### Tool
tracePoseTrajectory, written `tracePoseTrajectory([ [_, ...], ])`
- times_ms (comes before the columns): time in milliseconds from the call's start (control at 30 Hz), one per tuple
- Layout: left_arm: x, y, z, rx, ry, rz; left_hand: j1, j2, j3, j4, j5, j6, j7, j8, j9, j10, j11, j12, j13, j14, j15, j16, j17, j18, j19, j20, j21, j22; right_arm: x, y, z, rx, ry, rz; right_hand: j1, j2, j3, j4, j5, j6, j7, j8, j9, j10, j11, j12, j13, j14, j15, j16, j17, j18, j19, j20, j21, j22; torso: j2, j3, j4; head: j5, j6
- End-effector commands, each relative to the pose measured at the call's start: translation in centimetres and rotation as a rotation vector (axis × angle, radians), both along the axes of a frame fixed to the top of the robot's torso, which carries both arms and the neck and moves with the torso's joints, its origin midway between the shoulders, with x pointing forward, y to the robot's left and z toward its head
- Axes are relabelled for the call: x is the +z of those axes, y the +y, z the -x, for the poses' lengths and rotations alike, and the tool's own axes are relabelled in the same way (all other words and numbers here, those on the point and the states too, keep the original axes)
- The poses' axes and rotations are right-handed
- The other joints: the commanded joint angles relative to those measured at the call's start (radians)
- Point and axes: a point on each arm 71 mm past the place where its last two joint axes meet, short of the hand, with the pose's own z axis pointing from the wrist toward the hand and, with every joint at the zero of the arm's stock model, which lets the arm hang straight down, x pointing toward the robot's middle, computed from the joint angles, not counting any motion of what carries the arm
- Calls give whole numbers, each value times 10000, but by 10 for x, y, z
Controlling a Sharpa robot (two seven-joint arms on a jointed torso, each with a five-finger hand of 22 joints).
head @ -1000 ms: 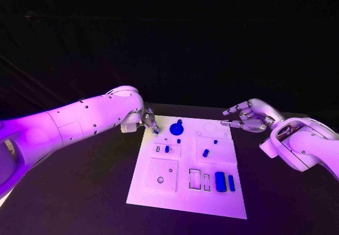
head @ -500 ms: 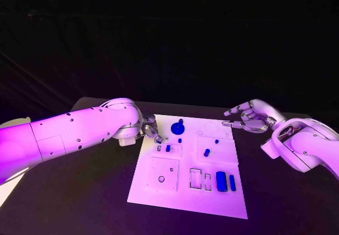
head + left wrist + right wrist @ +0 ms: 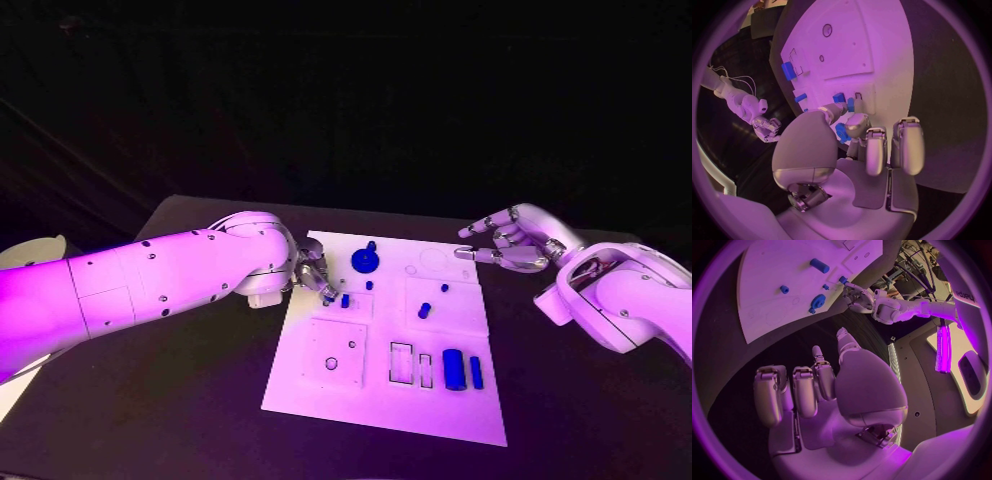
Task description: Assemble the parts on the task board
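The white task board (image 3: 361,405) lies in the middle of the table. My left hand (image 3: 313,274) hangs over the board's far left part, its fingertips (image 3: 330,295) at a small blue part (image 3: 345,300) (image 3: 850,104) (image 3: 842,280). The thumb and fingers stand apart and seem to grip it. A round blue knob (image 3: 365,261) (image 3: 817,301) and another small part (image 3: 369,285) lie just to the hand's right. My right hand (image 3: 508,245) (image 3: 811,385) hovers off the board's far right corner, fingers loosely bent, holding nothing.
More blue parts lie on the board: one mid-board (image 3: 423,311), a tiny one (image 3: 443,288), a thick cylinder (image 3: 453,369) (image 3: 787,70) and a thin bar (image 3: 476,372) near the right edge. Two narrow slots (image 3: 400,362) and a square panel (image 3: 335,352) sit beside them.
My left hand has come up a little and toward me along the board's left side, seemingly with the small blue part. The right hand and the other parts have stayed put.
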Motion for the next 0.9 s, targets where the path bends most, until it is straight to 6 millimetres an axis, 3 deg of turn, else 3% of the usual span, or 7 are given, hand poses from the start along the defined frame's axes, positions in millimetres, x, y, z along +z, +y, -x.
tracePoseTrajectory([
  [33, -1, -1, 1, -237, -43, -262, -41, 41, 1397, -1465, 56, 102, -90, 53, 7, 55, -22, -35, -14, 1039, -90, 31, 2633, -42, 435, -38, 58, 1292, -2, 1, 0, 118, 157, 77, 12, 122, -40, -15, 59, 36, -21, 44, 12, 105, -7, -38, 1429, 824, -37, -45, 1697, 117, 433, 4, -48, 1538, 10, 2, -10, 3, -37],
  [467, -5, 2, 0, -153, -31, -672, -43, 30, 1407, -1485, 58, 120, -95, 59, 5, 64, -27, -47, -31, 1039, -94, 31, 2633, -46, 442, -40, 70, 1309, -2, 1, 1, 118, 174, 81, 5, 123, -51, -6, 62, 36, -21, 43, 12, 105, -6, -39, 1428, 823, -38, -48, 1691, 119, 429, 4, -52, 1531, 9, 12, -20, 26, -127],
  [767, -7, 5, 1, -240, 168, -861, -50, -7, 1417, -1524, 59, 148, -106, 65, 0, 98, -36, -33, -21, 1039, -98, 31, 2633, -50, 450, -44, 82, 1326, -3, 0, 1, 113, 177, 85, 5, 123, -51, -6, 62, 36, -21, 43, 12, 105, -6, -39, 1428, 823, -38, -48, 1691, 119, 429, 4, -52, 1531, -1, 9, 17, 5, -159],
  [900, -8, 5, 2, -251, 289, -864, -53, -16, 1417, -1531, 59, 155, -109, 67, -1, 107, -38, -27, -15, 1039, -98, 31, 2633, -52, 453, -45, 88, 1334, -3, 0, 1, 123, 141, 69, -1, 124, -64, 2, 66, 36, -21, 43, 12, 102, -7, -47, 1423, 823, -38, -48, 1692, 118, 431, 3, -51, 1535, 2, 10, -1, 6, -178],
])
